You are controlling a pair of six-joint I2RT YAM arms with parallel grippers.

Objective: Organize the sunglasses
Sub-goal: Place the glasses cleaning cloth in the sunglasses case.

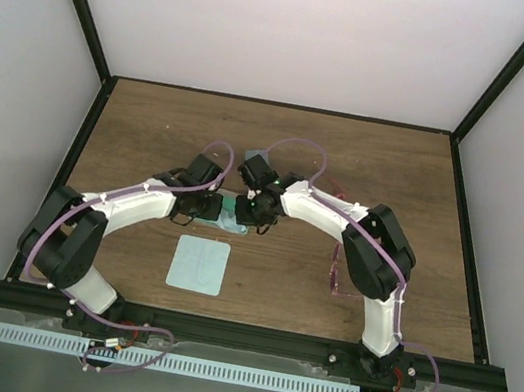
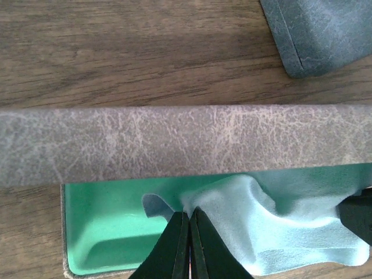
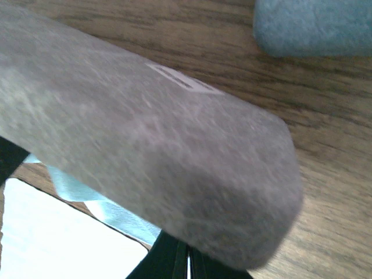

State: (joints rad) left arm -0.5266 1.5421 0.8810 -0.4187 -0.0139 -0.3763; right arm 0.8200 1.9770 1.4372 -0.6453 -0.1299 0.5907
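Observation:
The open case [image 1: 234,216] with green lining [image 2: 110,226] lies at the table's middle, its grey lid [image 2: 186,142] raised. My left gripper [image 2: 190,216] is shut on a pale teal cloth [image 2: 279,226] that lies bunched inside the case. My right gripper [image 3: 187,260] is shut, its tips hidden under the lid [image 3: 145,157] at the case's end. The translucent pink sunglasses [image 1: 334,270] lie on the table beside the right arm. The red-orange sunglasses are partly hidden behind the right arm.
A second pale teal cloth [image 1: 200,264] lies flat in front of the case. A second blue-grey case [image 2: 317,35] lies closed just beyond the open one. Both arms crowd the table's middle. Black frame posts border the table.

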